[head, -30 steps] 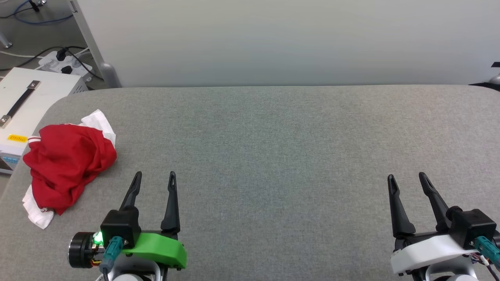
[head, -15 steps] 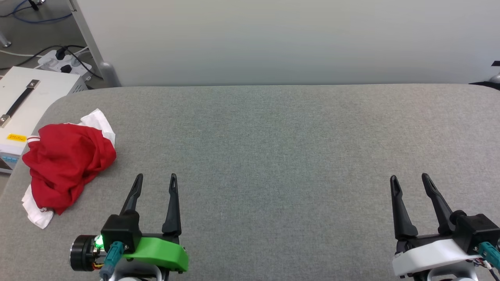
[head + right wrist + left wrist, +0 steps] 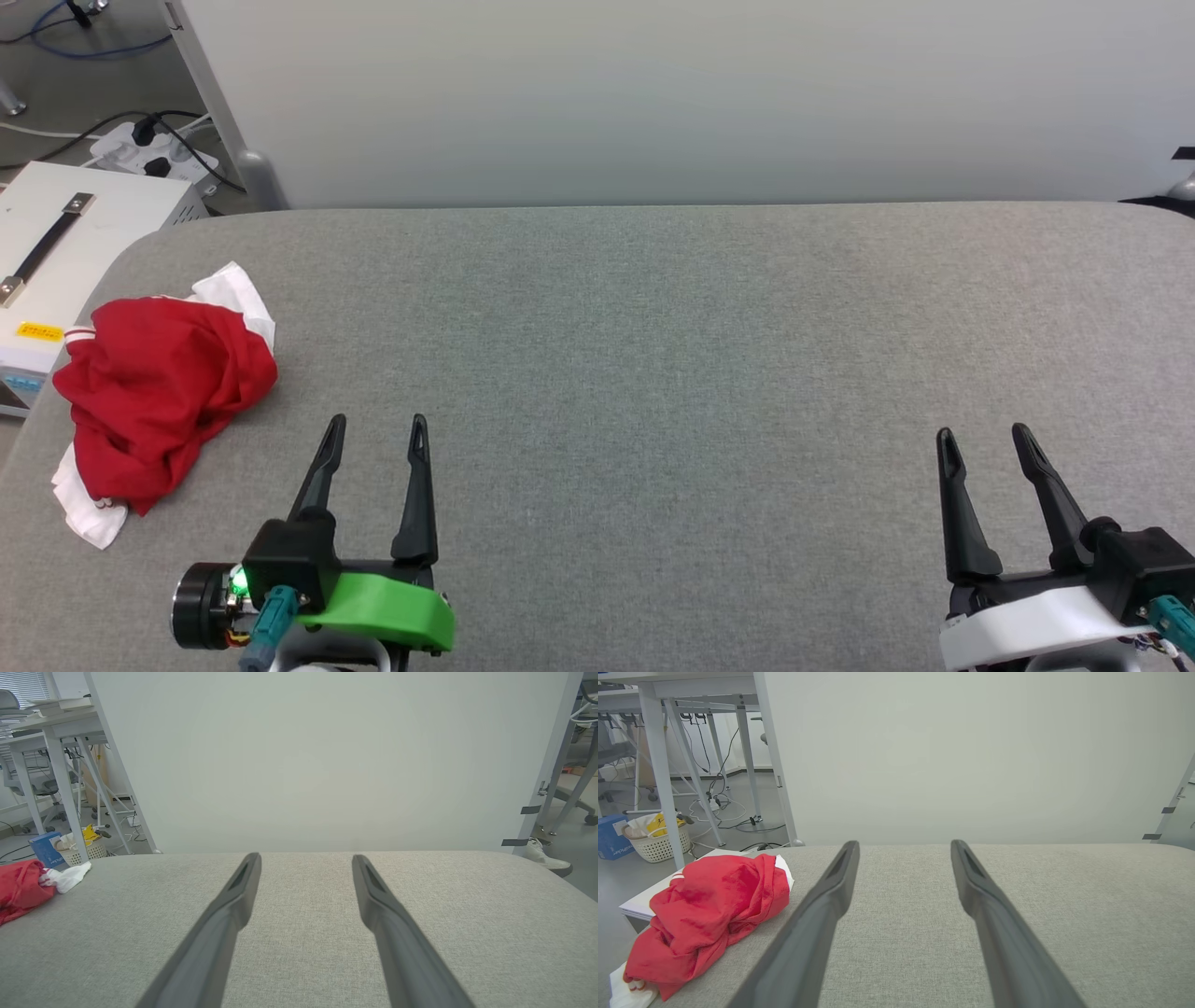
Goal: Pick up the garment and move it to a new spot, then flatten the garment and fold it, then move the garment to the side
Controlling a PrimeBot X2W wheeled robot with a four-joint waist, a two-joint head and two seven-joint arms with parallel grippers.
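Grey woven tabletop (image 3: 653, 327) wide across the head view, rounded at the far corners, with a pale blank panel (image 3: 653, 93) upright along its back edge. Just off the table's left edge, a white box (image 3: 56, 233) with a dark strap handle and a yellow label; behind it, on the floor, a power strip (image 3: 140, 145) with black plugs and trailing cables. Further back in the left wrist view, among white table legs, a woven basket (image 3: 656, 842) beside a blue carton (image 3: 612, 835). In the right wrist view, a white shoe (image 3: 544, 858) on the floor past the table's far right corner. Crumpled in a heap at the left edge of the table, the garment (image 3: 159, 392): red cloth bunched on top, white fabric poking out at the far side and again at the near side, a bit of red-white striped trim at its left. Left gripper (image 3: 377, 422) high over the table, near the heap on its right and apart from it, fingers pointing away from the robot, jaws spread wide and empty. Right gripper (image 3: 983, 432) well apart at the table's right side, likewise spread wide and holding nothing. Bare grey cloth beneath both pairs of fingers.
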